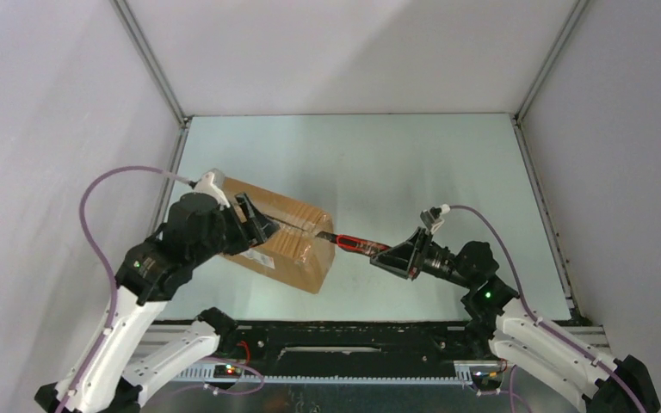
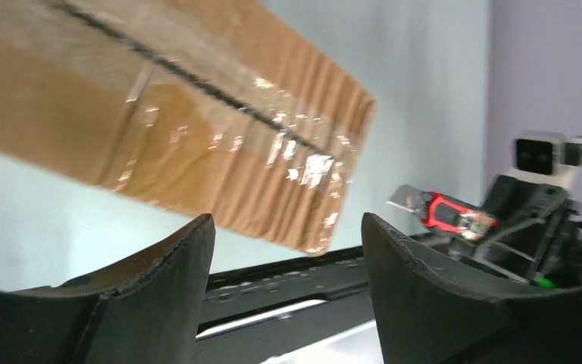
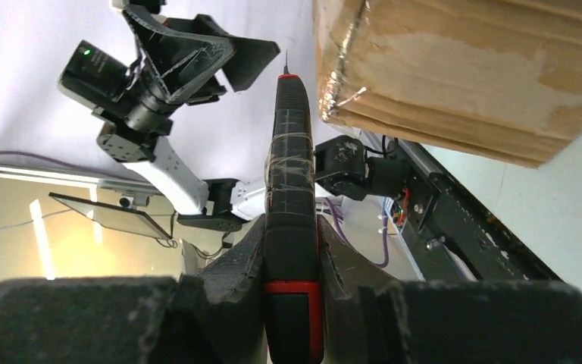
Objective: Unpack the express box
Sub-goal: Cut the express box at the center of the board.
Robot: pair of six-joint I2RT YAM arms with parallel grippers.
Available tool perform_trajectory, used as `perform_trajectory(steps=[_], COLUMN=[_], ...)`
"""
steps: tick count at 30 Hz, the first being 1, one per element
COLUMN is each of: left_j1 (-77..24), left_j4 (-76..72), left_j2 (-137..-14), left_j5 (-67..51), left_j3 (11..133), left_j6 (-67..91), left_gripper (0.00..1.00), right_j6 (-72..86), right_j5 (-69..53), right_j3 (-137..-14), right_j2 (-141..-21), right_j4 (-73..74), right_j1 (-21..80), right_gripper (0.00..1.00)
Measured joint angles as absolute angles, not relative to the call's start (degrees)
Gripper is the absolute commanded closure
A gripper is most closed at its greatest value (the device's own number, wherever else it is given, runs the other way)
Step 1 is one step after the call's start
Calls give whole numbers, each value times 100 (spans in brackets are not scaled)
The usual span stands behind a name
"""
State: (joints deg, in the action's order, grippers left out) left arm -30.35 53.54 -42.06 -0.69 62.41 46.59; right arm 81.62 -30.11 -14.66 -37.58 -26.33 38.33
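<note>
Two-arm scene | left claw hanging apart beside express box | right claw clamping utility knife, blade aiming at taped seam, likely for slitting it

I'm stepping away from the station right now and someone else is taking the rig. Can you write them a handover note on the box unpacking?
Left pincer: open, holding nothing, over the left end of the express box.
Right pincer: shut on a red and black utility knife, blade out and pointing at the box's right end, apparently just short of it.
Box: on the table, flaps closed, clear tape along the top seam.
Done: knife in hand and aimed.
Left: slit the tape, open the flaps, empty the box.
</note>
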Motion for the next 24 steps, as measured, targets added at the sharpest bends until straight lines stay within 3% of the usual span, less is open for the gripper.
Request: perform_trajectory(steps=[9,24], left_j1=[-4167,-4340], left_j4=[6659,6573], left_j2=[-4792,-5162], left_j5=[1667,2244], left_j3=[6838,6687], left_j6=[4093,4023], left_gripper=[19,20], right_j6=[8230,8901], right_j5=[-2825,-2908], right_j3=[-932,-399], right_j2=[-3579,-4270], right_j4=[-2565,-3892], right_j1=[3876,3876], right_gripper=[100,100])
